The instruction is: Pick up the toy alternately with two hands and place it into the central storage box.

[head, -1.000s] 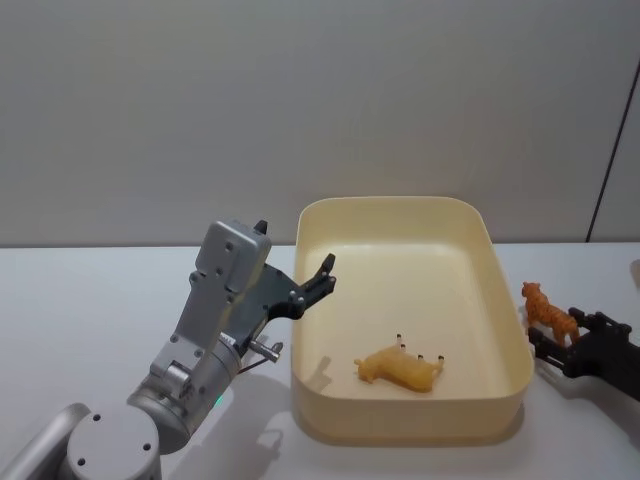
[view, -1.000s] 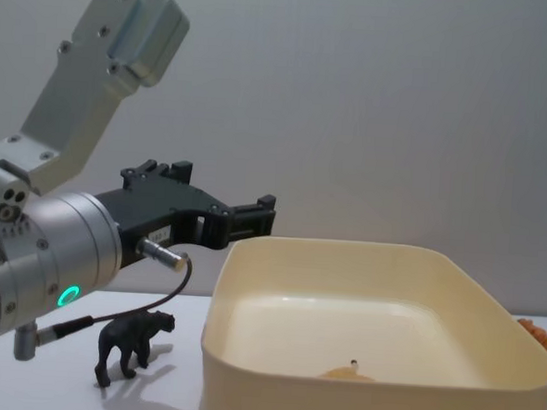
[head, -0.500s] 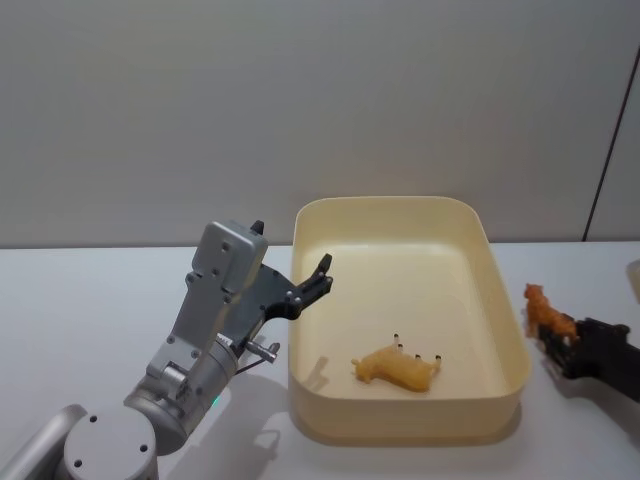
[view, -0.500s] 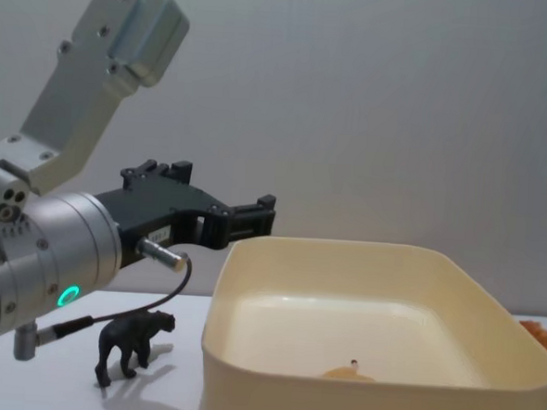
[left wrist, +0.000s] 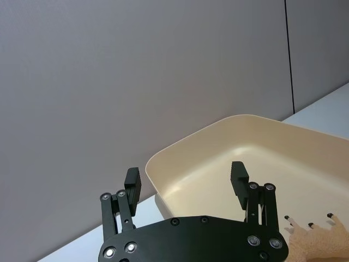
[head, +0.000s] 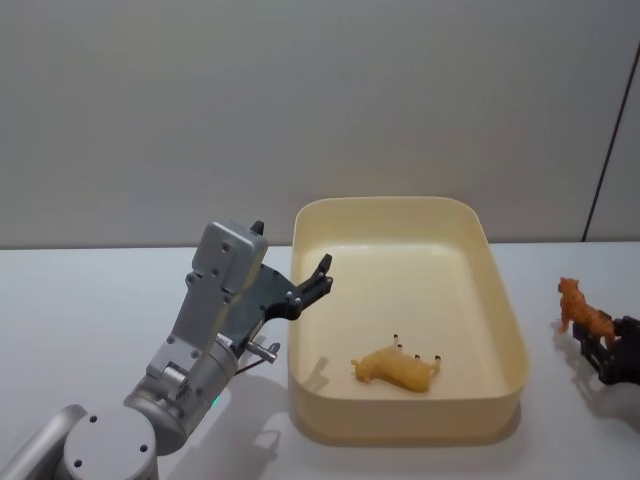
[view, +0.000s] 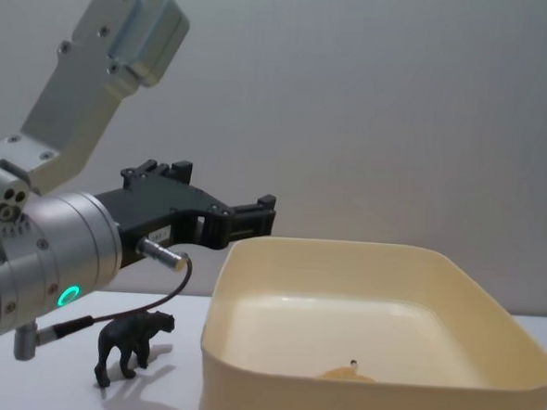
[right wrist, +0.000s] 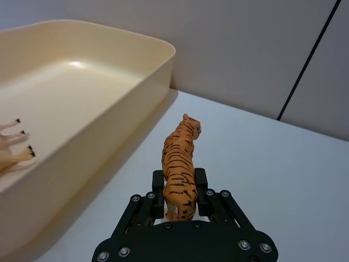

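The cream-yellow storage box [head: 510, 320] [view: 245, 371] [right wrist: 136, 82] [left wrist: 180, 174] stands mid-table, with a yellow toy animal [head: 398, 368] lying on its floor. An orange striped tiger toy [head: 582, 311] [right wrist: 179, 164] stands to the right of the box, and my right gripper [head: 600, 352] [right wrist: 179, 188] is shut on its hind end. My left gripper [head: 322, 275] [view: 259, 213] [left wrist: 186, 180] hovers open and empty beside the box's left rim. A black panther toy [view: 133, 343] stands on the table left of the box, under the left arm.
The white table [head: 80, 330] runs out to the left of the box and in front of it. A grey wall [head: 300, 100] stands behind. The left arm's silver links [view: 57, 248] rise high at the left.
My right gripper has carried the tiger toy to the right, away from the box wall. The left arm has stayed still.
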